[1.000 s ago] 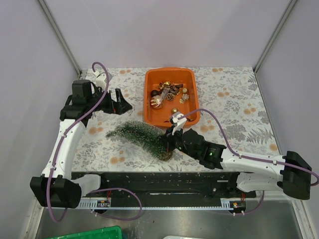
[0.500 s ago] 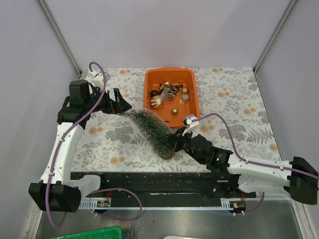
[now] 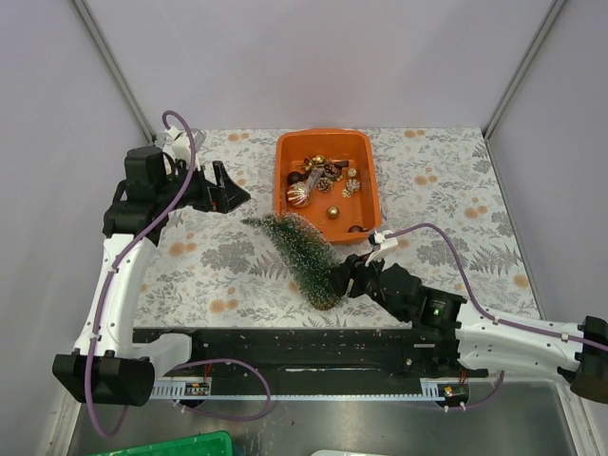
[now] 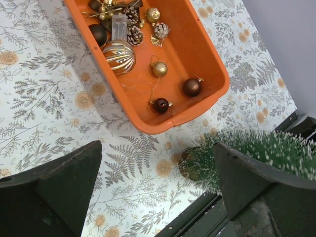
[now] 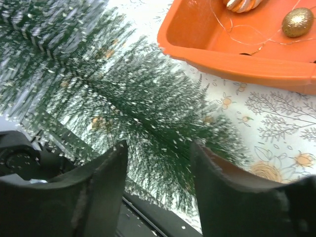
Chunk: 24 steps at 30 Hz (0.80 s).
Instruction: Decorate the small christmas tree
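At the near edge of the counter [image 3: 446, 190], my right claw [image 3: 340, 283] releases the small christmas tree [image 3: 299, 252] low; it looks light, springy. Left claw [image 4: 158, 147] gapes empty.

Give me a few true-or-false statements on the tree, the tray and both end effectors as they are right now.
1. The tree stands upright. False: it is tilted well over.
2. The left end effector is open and empty. True.
3. The ornaments lie in the orange tray. True.
4. The right end effector hovers over the tray. False: it straddles the tree's lower part, beside the tray.
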Each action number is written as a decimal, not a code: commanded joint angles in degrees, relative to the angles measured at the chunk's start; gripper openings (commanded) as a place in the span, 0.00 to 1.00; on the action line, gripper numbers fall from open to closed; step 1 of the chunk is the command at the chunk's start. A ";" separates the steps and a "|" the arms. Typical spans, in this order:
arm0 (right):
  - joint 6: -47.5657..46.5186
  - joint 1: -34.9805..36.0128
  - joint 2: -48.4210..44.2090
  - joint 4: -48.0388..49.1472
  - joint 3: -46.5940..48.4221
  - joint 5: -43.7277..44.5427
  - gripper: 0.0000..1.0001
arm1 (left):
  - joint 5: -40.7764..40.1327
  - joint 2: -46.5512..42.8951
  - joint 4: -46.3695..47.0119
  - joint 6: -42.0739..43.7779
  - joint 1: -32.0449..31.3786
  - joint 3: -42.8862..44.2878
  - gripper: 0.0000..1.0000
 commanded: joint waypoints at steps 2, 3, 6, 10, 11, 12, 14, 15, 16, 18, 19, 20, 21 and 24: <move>-0.05 0.45 -4.69 -6.10 2.88 0.47 0.69 | -0.34 -0.25 1.35 0.20 0.17 1.67 0.99; -0.23 0.45 -6.09 -9.41 3.84 0.99 0.70 | -0.78 -0.07 1.35 0.29 0.17 1.58 0.99; -0.84 0.45 -11.10 -14.62 6.74 4.59 0.72 | -2.44 0.89 1.96 0.73 0.09 0.96 0.99; -4.79 0.45 -14.54 -17.88 11.22 8.20 0.76 | -4.82 1.69 3.63 0.99 0.08 0.00 0.99; -5.93 0.45 -14.28 -18.84 12.36 9.25 0.77 | -5.00 1.95 4.16 0.99 0.08 -0.01 0.99; -6.72 0.54 -13.76 -19.63 13.68 10.30 0.78 | -5.18 2.30 4.51 0.82 0.08 -0.18 0.99; -8.13 0.45 -11.92 -21.13 16.32 12.76 0.80 | -5.44 3.00 5.13 0.73 0.08 -0.36 0.99; -8.92 0.45 -10.78 -21.31 17.98 13.30 0.81 | -5.53 3.44 5.30 0.56 0.00 -0.10 0.99; -10.23 0.45 -9.81 -21.31 19.22 14.61 0.82 | -5.53 3.97 5.57 0.47 -0.18 -0.09 0.99; -12.34 0.45 -7.44 -20.70 21.59 18.03 0.86 | -6.23 5.02 6.27 0.55 -0.79 0.08 0.99; -14.01 0.28 -6.12 -20.09 22.91 19.88 0.87 | -6.84 5.55 6.71 0.90 -1.23 0.17 0.99; -15.33 -0.16 -4.37 -19.12 24.23 21.37 0.89 | -7.63 6.08 7.06 1.17 -1.76 0.08 0.99; -17.17 -1.12 -2.52 -17.29 25.37 21.82 0.90 | -8.33 6.86 7.50 1.43 -2.28 0.26 0.99; -15.28 -12.60 3.98 -15.16 30.64 11.17 0.90 | -9.04 9.85 7.24 2.04 -3.43 2.36 0.99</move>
